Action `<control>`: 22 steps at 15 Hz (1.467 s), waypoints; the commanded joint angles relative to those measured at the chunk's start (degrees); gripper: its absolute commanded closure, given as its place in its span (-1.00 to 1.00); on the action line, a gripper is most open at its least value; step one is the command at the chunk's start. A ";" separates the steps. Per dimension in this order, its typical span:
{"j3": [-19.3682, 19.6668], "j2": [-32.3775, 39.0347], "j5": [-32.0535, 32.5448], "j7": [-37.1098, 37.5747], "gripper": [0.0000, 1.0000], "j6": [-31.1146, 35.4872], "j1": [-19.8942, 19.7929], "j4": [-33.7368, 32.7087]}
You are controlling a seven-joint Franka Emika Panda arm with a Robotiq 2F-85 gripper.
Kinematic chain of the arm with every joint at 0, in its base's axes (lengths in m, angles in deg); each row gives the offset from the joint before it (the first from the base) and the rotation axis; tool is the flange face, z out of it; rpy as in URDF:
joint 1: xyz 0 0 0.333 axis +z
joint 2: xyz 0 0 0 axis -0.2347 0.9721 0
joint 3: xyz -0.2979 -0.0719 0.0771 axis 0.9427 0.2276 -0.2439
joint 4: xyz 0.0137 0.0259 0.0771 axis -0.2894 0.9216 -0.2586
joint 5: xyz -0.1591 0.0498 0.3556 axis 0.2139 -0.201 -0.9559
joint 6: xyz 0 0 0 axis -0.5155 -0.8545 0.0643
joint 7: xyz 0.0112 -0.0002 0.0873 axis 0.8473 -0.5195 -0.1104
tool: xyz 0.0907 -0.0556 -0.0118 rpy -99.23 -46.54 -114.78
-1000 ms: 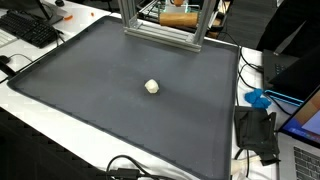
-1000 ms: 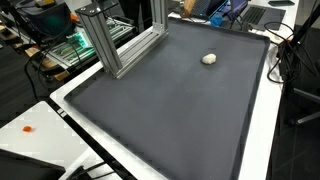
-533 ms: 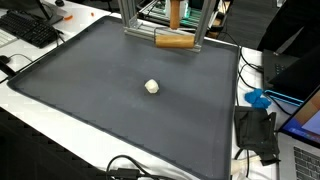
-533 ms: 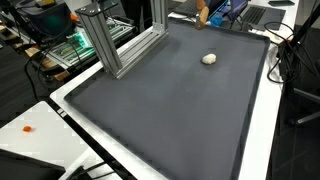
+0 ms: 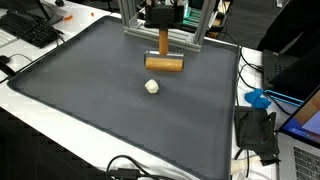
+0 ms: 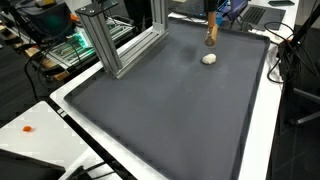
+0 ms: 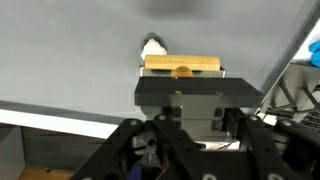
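Observation:
My gripper (image 5: 161, 24) is shut on the stick of a wooden T-shaped tool (image 5: 165, 64), whose crossbar hangs just above the dark grey mat (image 5: 90, 80). A small white lump (image 5: 152, 87) lies on the mat just in front of the crossbar, apart from it. In an exterior view the tool (image 6: 211, 33) hangs above the lump (image 6: 209, 59) near the mat's far edge. In the wrist view the crossbar (image 7: 182, 66) shows beyond the black gripper body (image 7: 190, 95), with the lump (image 7: 152, 47) just past its left end.
An aluminium frame (image 5: 165, 38) stands at the back edge of the mat and also shows in an exterior view (image 6: 112, 45). A keyboard (image 5: 35, 30), a black box (image 5: 257, 132), a blue object (image 5: 258, 98), a laptop (image 5: 305, 125) and cables lie around the mat.
The gripper with the wooden tool has come down into view from the top and moved toward the white lump. The lump has not moved.

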 commanded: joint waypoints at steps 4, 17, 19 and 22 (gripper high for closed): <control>0.35 8.88 4.98 2.66 0.45 -0.94 -1.16 -8.35; 0.31 10.65 4.70 1.41 0.45 -7.71 -1.84 -9.94; 0.04 10.44 3.66 0.46 0.45 -5.80 -2.05 -9.42; -0.22 10.63 3.08 -0.49 0.45 -5.14 -2.11 -8.75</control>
